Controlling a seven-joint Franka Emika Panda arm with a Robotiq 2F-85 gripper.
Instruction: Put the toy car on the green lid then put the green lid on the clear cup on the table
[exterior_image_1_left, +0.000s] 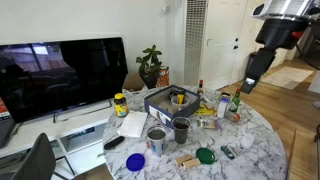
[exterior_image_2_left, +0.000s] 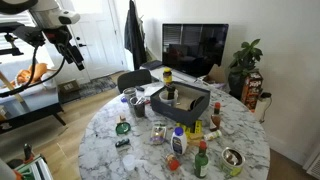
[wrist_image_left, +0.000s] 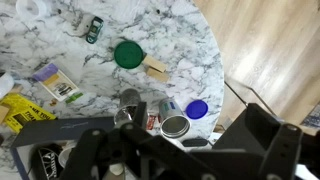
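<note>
No legible text or labels except "THANK YOU" on the yellow bag.

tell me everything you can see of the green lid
The green lid is a flat round disc, plastic by its look, uniformly green with a slightly darker rim. It lies flat on the white marble table near the edge. Nothing sits on it. A tan wooden piece seems to meet its rim, and the toy car lies apart.

The end effector (exterior_image_1_left: 247, 86) is large enough in the exterior views to see its jaws open. In the wrist view it is a dark blur covering part of the clear cup (wrist_image_left: 128, 100). The toy car (wrist_image_left: 93, 30) shows its windows and dark green body.
</note>
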